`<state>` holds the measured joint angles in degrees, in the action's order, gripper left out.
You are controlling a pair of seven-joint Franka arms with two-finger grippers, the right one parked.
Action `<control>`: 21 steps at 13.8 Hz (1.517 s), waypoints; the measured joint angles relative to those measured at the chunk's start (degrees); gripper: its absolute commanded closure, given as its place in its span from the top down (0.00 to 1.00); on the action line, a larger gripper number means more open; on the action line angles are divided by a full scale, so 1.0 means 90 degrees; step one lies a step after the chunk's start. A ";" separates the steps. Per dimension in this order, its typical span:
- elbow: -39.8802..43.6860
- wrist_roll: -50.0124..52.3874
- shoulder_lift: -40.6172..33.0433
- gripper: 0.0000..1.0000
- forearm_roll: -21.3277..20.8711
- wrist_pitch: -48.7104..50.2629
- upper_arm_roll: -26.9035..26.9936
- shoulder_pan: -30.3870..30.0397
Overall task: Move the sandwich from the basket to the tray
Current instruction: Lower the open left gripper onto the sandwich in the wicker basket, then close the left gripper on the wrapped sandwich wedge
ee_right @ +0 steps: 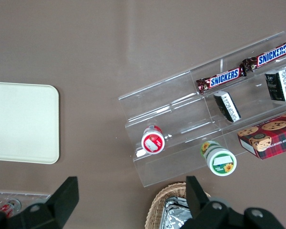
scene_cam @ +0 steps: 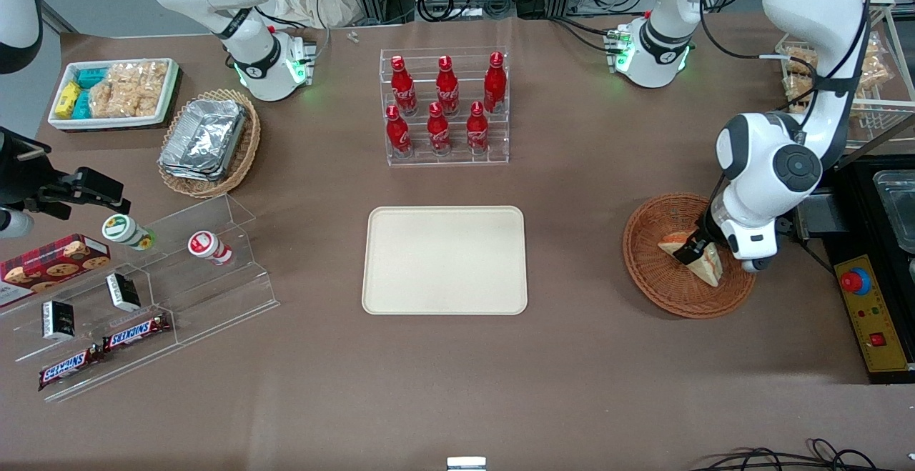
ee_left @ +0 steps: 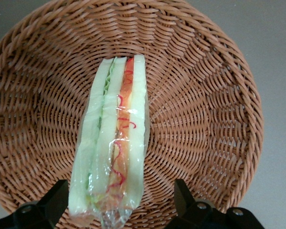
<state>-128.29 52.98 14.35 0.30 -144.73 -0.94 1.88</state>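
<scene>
Sandwich (ee_left: 112,138), plastic-wrapped, lies in basket (ee_left: 214,109) between open hand (ee_left: 119,207) fingers.

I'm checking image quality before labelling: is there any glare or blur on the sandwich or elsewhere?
Left wrist view: the sandwich is sharp, with small bright glints on its clear wrap; the open hand sits around its end, over the basket. Front view: even light, soft shadows, the tray slightly washed out, and glare on the foil trays.
</scene>
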 measured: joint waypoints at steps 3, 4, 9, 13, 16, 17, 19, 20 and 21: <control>0.0000 -0.0001 0.0078 1.00 0.0000 -0.0040 0.0086 -0.0001; 0.0000 -0.0003 0.0087 1.00 -0.0001 -0.0045 0.0117 -0.0001; 0.0000 -0.0004 0.0179 1.00 -0.0001 -0.0163 0.0137 -0.0001; 0.0000 -0.0004 0.0196 0.87 -0.0002 -0.0174 0.0137 0.0000; 0.0000 -0.0004 0.0197 0.54 -0.0002 -0.0181 0.0145 -0.0001; 0.0000 -0.0004 0.0197 0.40 -0.0002 -0.0183 0.0154 -0.0001; 0.0000 -0.0004 0.0197 0.11 -0.0002 -0.0184 0.0164 -0.0001; 0.0000 -0.0004 0.0196 0.00 -0.0002 -0.0184 0.0165 -0.0001; 0.0000 -0.0004 0.0197 0.00 -0.0002 -0.0185 0.0167 -0.0001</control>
<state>-128.29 52.94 16.12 0.28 -146.39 0.56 1.87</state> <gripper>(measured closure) 0.590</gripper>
